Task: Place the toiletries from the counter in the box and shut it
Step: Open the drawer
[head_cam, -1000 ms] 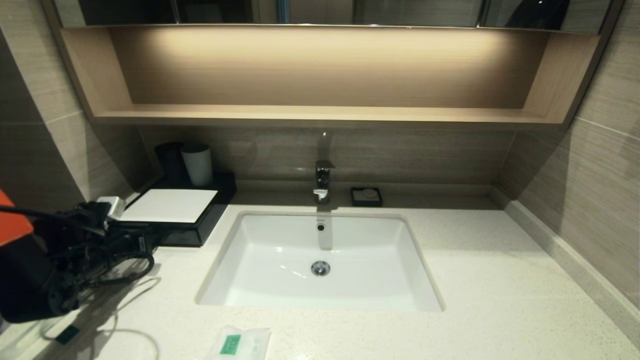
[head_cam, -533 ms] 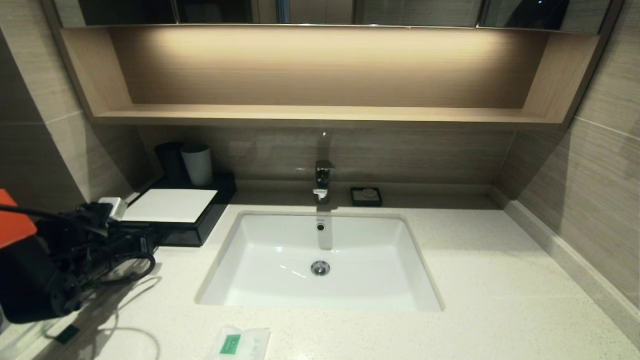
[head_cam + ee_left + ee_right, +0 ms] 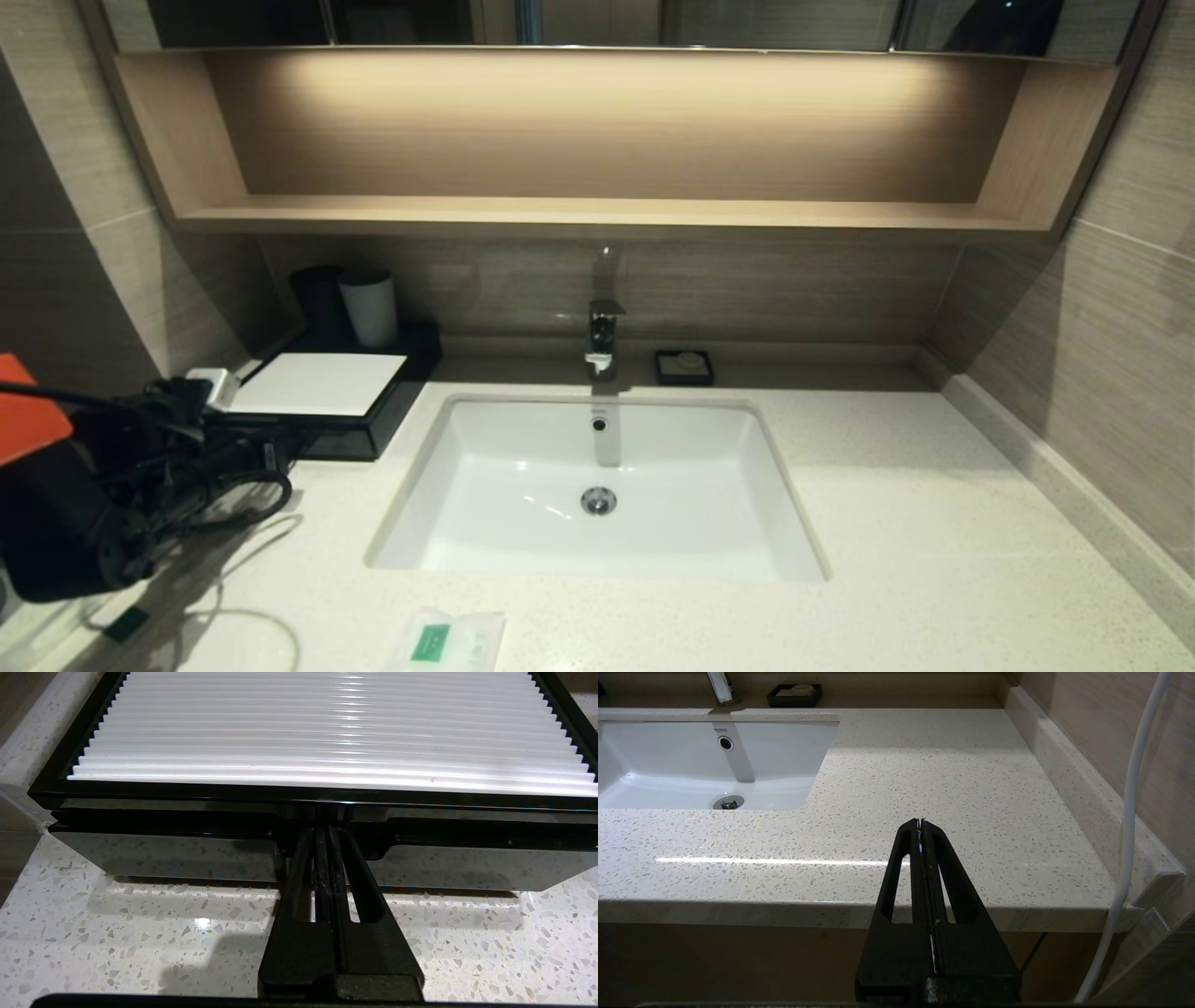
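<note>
The counter [image 3: 887, 523] is pale speckled stone and it fills the near part of the scene, with the white sink [image 3: 597, 485] set in its middle. At the far left the box [image 3: 373, 420] stands on the counter, black with a white ribbed top panel [image 3: 327, 723], and its front drawer [image 3: 163, 858] sits almost flush under the frame. The left gripper [image 3: 325, 833] has its fingers pressed together with nothing between them, and the tips are at the notch in the middle of the drawer front. The right gripper [image 3: 921, 823] is also closed and empty, over the near right edge of the counter. One sachet [image 3: 448, 642] lies flat at the near edge, in front of the sink.
</note>
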Robot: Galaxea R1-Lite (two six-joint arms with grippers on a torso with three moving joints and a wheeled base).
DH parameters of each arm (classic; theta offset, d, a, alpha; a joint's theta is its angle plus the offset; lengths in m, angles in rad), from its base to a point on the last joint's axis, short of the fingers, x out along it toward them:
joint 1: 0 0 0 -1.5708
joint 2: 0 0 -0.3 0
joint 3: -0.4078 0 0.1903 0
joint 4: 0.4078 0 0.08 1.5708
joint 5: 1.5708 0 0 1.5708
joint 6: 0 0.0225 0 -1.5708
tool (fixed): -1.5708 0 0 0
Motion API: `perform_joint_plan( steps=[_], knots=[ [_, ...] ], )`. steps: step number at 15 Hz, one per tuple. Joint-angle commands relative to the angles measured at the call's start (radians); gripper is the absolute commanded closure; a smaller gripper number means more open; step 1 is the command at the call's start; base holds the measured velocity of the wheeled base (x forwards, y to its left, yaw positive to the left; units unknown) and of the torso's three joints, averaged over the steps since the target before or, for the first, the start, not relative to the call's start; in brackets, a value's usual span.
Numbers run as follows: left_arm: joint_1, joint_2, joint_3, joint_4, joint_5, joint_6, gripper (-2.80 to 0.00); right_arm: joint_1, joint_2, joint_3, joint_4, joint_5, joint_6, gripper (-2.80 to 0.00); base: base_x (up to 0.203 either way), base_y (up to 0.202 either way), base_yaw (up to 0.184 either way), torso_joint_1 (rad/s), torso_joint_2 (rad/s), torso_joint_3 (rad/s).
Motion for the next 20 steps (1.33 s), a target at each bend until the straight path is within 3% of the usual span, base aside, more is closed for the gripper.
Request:
perform_joint_plan(
  steps=[1, 20],
  knots=[
    [-0.003, 0.008, -0.008, -0.005, -0.001, 0.001, 0.00, 0.000, 0.000, 0.001, -0.001, 0.000, 0.000, 0.00, 0.000, 0.000, 0.000, 0.000, 0.00, 0.000],
    [-0.001, -0.005, -0.007, 0.070, 0.007, 0.012, 0.00, 0.000, 0.000, 0.002, 0.000, 0.000, 0.000, 0.00, 0.000, 0.000, 0.000, 0.000, 0.00, 0.000]
  ],
)
